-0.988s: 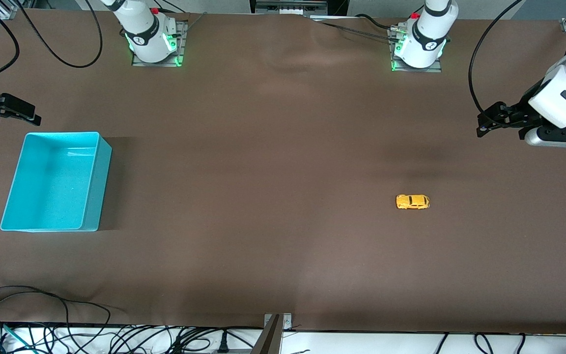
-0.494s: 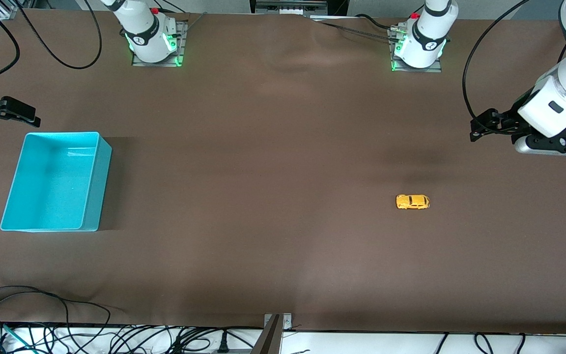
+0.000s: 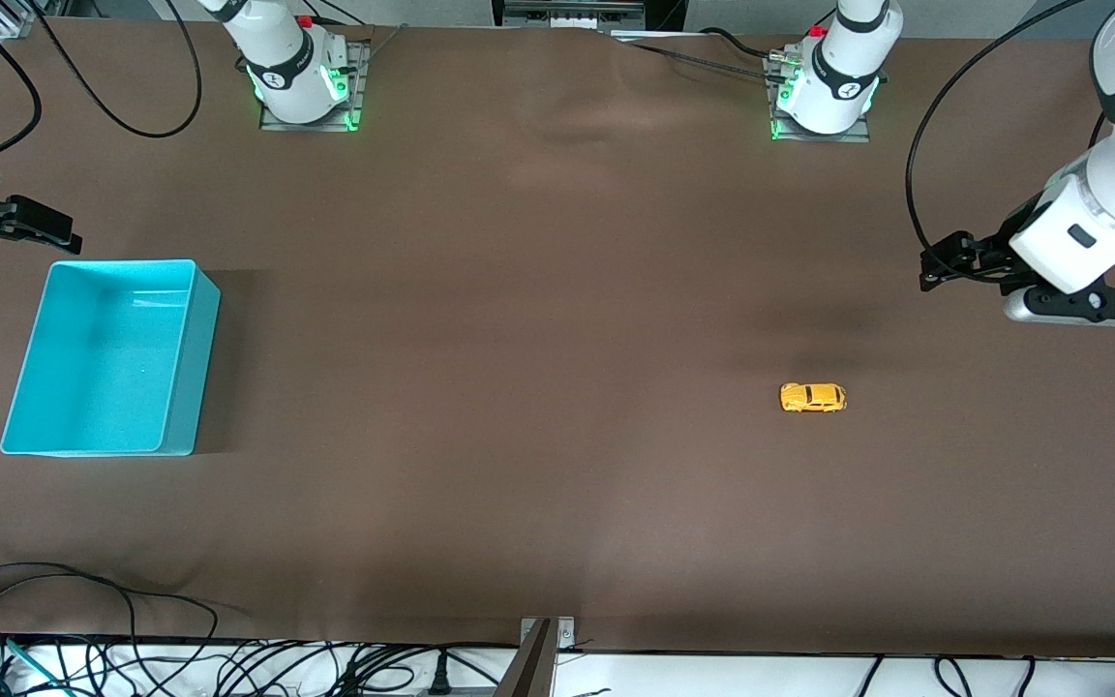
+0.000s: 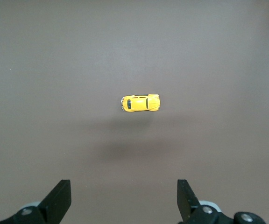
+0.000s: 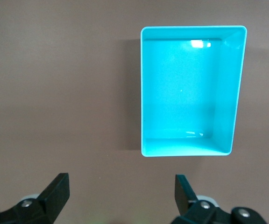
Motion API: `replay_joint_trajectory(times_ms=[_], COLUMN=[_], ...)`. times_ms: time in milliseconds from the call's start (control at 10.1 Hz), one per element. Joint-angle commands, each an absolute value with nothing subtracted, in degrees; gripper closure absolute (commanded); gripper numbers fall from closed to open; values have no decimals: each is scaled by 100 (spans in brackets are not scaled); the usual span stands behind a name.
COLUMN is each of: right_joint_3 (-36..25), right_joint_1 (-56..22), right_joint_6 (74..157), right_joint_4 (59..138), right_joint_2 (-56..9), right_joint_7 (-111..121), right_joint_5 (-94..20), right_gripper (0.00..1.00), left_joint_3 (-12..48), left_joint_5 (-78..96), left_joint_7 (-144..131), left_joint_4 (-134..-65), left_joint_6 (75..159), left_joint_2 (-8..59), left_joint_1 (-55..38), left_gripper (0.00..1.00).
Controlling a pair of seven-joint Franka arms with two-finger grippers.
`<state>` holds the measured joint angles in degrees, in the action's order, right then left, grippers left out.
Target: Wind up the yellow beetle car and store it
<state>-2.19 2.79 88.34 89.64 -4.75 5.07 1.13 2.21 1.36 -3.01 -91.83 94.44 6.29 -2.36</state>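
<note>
The yellow beetle car (image 3: pixel 813 397) stands on its wheels on the brown table, toward the left arm's end. My left gripper (image 3: pixel 929 271) hangs open in the air over bare table, off to the side of the car and closer to the table's end. In the left wrist view the car (image 4: pixel 140 103) lies well ahead of the open left gripper (image 4: pixel 123 200), which holds nothing. My right gripper (image 3: pixel 64 228) is open and empty above the table beside the teal bin (image 3: pixel 103 358). The right wrist view has the empty bin (image 5: pixel 179 88) ahead of the right gripper (image 5: pixel 123 193).
Both arm bases (image 3: pixel 301 82) (image 3: pixel 824 92) stand along the table edge farthest from the front camera. Loose cables (image 3: pixel 83 658) and a metal bracket (image 3: pixel 543 644) lie along the edge nearest that camera. A wide stretch of brown table separates bin and car.
The left arm has swung its gripper a little toward the car and the front camera. The right gripper has barely moved. The car and bin have not moved.
</note>
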Motion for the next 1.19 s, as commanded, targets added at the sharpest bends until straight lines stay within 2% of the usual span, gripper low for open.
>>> replay_joint_trajectory(times_ms=[0,1087], right_joint_3=[-193,-193], right_joint_1=[264,264], right_joint_6=[8815,8754], right_joint_4=[8824,8798], right_joint_2=[-527,-650], right_joint_7=[483,475], right_joint_5=[211,167], right_gripper=[0,0], left_joint_3=[176,185], left_joint_5=[53,62], left_joint_7=[-316,-334], left_joint_4=[-8982,-8982], left_joint_6=[9396,9396], left_joint_2=[721,721], left_joint_1=[-211,-211], left_gripper=[0,0])
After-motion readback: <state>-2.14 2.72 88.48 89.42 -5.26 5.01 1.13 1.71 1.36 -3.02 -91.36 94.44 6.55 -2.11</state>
